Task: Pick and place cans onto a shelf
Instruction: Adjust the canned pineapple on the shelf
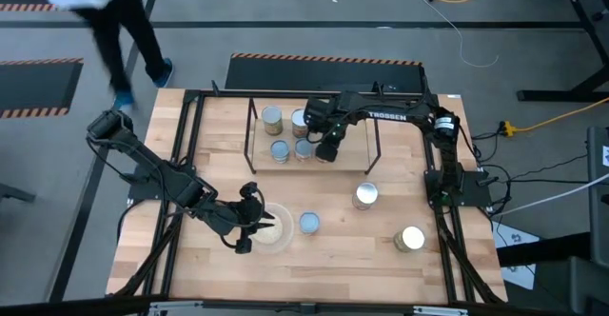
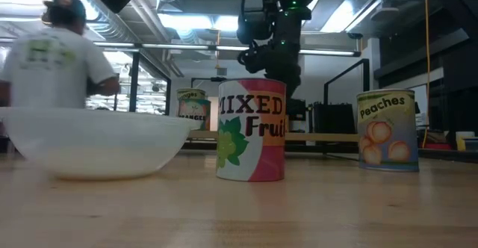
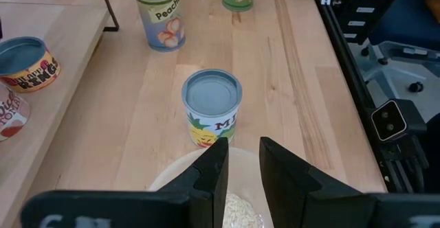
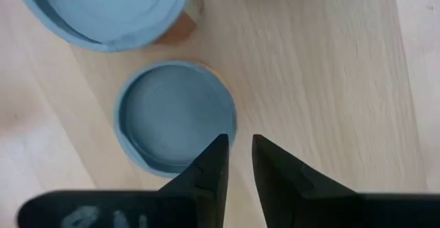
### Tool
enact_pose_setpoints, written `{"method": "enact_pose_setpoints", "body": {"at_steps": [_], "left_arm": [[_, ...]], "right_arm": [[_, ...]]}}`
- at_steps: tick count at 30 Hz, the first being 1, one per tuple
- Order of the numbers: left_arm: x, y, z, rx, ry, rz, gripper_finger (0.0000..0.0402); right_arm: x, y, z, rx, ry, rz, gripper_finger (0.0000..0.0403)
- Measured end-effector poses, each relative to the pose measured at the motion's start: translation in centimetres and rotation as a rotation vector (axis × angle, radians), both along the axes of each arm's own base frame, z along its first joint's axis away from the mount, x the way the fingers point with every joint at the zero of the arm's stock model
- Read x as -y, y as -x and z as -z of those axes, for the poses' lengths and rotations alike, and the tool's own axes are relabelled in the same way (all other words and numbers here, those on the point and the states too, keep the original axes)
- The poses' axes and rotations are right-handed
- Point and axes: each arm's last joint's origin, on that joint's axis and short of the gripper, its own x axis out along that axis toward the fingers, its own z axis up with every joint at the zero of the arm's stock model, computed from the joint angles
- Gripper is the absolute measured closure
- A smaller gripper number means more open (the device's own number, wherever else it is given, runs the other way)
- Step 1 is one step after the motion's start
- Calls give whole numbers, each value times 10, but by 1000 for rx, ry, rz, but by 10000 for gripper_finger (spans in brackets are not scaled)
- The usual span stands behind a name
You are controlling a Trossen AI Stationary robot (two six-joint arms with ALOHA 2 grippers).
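Near edge of the surface [image 1: 381,249]: left end effector [image 1: 249,228] over the clear bowl [image 1: 271,230], fingers slightly parted, grasping nothing. Just beyond, the Mixed Fruit can [image 1: 309,223] stands upright, axis vertical, bluish-grey lid up. Peaches can [image 1: 365,196] and a shiny-topped can [image 1: 410,239] upright to its right. Farther back, five upright cans [image 1: 279,151] cluster on the shelf [image 1: 357,135]. Right end effector [image 1: 326,150] hangs beside them, narrowly parted, empty.

L arm reached in from the shelf's [image 1: 314,130] front-left; left gripper [image 1: 249,232] hung well in front of it, fingers narrowly parted, empty. R arm bent over the shelf; right gripper [image 1: 326,150] pointed down, narrow gap, empty.
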Motion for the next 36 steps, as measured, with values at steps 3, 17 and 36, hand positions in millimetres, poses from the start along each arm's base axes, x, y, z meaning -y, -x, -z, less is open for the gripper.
{"method": "enact_pose_setpoints", "body": {"at_steps": [3, 17, 36], "left_arm": [[0, 0, 0, 0, 0, 0, 325], [0, 0, 0, -1, 0, 0, 325], [0, 0, 0, -1, -3, 1, 325]], "right_arm": [[1, -2, 0, 18, 2, 0, 333], [0, -2, 0, 20, -1, 4, 333], [-1, 5, 24, 1, -8, -29, 349]]}}
